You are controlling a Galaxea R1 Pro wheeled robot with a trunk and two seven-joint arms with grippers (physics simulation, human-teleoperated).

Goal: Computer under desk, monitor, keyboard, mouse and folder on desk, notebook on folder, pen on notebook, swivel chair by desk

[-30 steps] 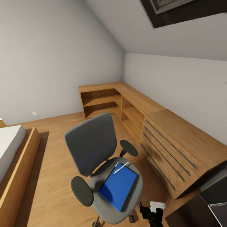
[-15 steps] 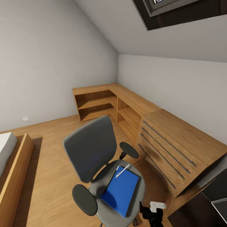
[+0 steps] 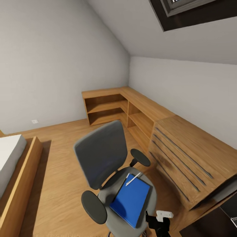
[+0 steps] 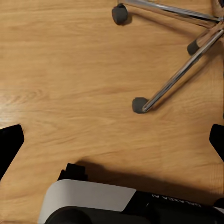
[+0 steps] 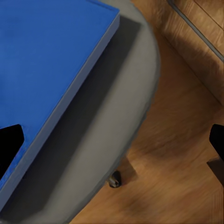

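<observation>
The right gripper [image 5: 112,144] hangs with fingers spread wide and empty over the near right rim of the swivel chair [image 3: 102,151]. The folder [image 3: 130,199] lies flat on the seat with the pen [image 3: 134,179] at its far edge. Best to approach low at the folder's near edge, keeping it level so the pen stays put. The left gripper [image 4: 112,144], likewise spread, faces floor.

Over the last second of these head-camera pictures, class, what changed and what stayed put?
Only the camera swung: the whole room slid left, then back right. The folder and pen stayed on the swivel chair. The right gripper hung at the same low spot; nothing was grasped or released.
</observation>
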